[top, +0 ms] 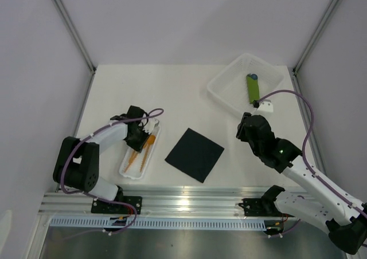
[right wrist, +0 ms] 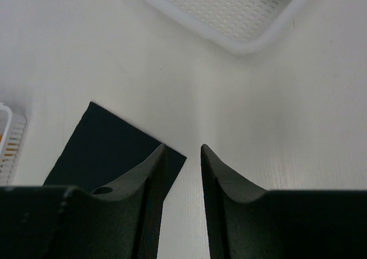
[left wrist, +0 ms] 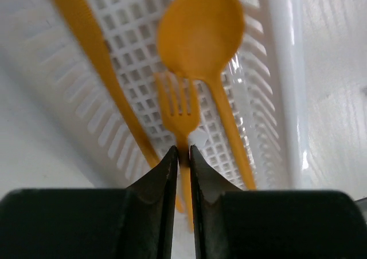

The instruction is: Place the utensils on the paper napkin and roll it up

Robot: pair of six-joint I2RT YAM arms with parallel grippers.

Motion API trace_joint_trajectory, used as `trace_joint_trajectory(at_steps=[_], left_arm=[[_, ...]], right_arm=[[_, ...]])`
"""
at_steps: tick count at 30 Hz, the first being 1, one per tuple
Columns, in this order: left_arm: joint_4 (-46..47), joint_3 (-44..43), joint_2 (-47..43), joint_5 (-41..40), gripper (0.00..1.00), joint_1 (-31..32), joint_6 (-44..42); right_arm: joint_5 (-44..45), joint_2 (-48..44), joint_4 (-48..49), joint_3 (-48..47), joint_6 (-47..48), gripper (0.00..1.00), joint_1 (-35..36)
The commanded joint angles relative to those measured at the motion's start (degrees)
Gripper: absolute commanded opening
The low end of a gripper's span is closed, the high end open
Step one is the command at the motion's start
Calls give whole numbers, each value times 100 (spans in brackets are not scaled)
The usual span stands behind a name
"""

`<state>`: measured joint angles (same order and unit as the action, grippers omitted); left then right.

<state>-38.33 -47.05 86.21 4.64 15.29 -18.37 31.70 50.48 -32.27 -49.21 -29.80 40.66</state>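
Left gripper point(left wrist: 183, 153) fingers fill the foreground of the left wrist view, pressed together on the handle of the orange fork point(left wrist: 179, 107) — only a thin slit shows between the tips, with the handle in it. Fork, round-bowled spoon point(left wrist: 199, 32) and a third long orange piece point(left wrist: 94, 53) lie side by side in a narrow white slotted tray point(left wrist: 137, 12), the spoon's bowl just past the fork's tines.

Tray position: left of the black paper napkin point(top: 195, 154), apart from it. Napkin lies flat on the table point(top: 172, 93), turned diamond-wise.

Right gripper point(right wrist: 182, 151) hangs over the table at the napkin's nearest corner — jaws spread, nothing between them. Beyond it, a larger white basket point(top: 221, 95) holds a green roll point(top: 253, 88).
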Motion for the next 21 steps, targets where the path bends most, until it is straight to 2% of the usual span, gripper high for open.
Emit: trace_joint_trajectory(at_steps=[1,8,12,14,17,20,21], left_arm=[[335,-32,-455,124,1,-35,254],[45,-444,-1405,116,0,-35,369],[-175,-709,-1695,133,1,-35,457],[-289,-867,-1888,492,1,-35,685],[-88,-1078,-2144,1002,1,9,1238],[359,-1087,-2512,1214,0,79,1626],[439,-1044,-2661,1223,1,149,1670]], right_arm=[[82,14,247,-150,45,34,73],[-875,173,853,-247,97,38,205],[-929,313,1153,-203,106,40,302],[-981,418,1205,-194,-33,40,354],[-1421,655,1759,-54,-175,41,451],[-2403,1024,2811,34,-271,45,495],[-2936,1138,3510,69,-350,46,521]])
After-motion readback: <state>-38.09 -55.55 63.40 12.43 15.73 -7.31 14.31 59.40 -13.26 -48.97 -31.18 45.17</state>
